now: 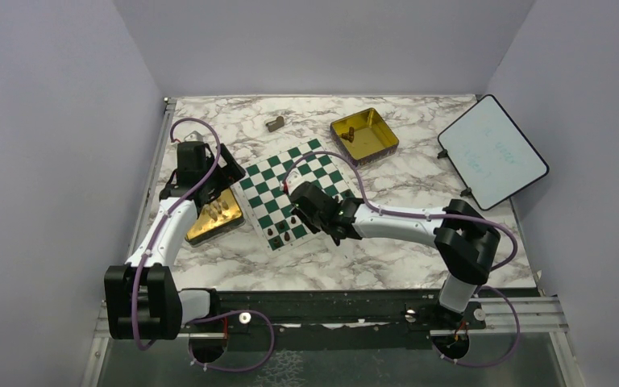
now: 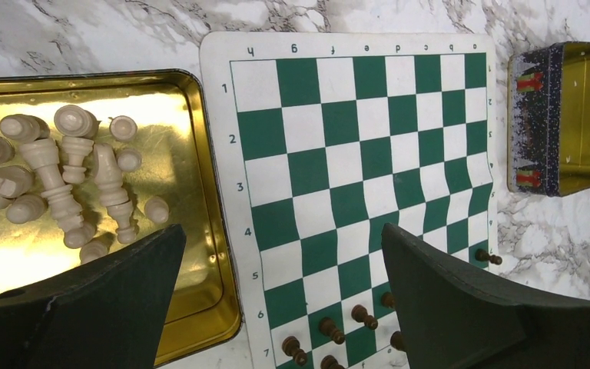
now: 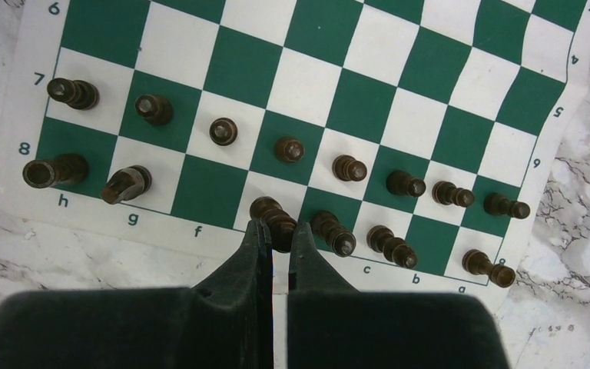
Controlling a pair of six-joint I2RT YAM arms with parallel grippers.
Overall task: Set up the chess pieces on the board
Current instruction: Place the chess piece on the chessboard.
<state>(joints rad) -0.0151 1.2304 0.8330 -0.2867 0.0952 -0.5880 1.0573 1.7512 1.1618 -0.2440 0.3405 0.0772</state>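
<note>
The green and white board point(image 1: 287, 176) lies mid-table. Several dark brown chess pieces point(image 3: 223, 131) stand in its two nearest rows, numbered 7 and 8; a few also show low in the left wrist view point(image 2: 330, 329). My right gripper point(image 3: 280, 234) is shut on one dark piece point(image 3: 270, 211) standing in row 8, at the board's near edge point(image 1: 300, 216). My left gripper point(image 2: 283, 234) hangs wide open and holds nothing. It hovers over the board's point(image 2: 353, 154) left border and the tin beside it point(image 1: 209, 192).
A gold tin point(image 2: 196, 154) holding several white pieces point(image 2: 61, 177) lies left of the board. A second gold tin point(image 1: 383, 137) with a few dark pieces stands at the back right. Farther off are a white black-rimmed panel point(image 1: 492, 151) at far right and a grey-tan block point(image 1: 274, 123) at the back.
</note>
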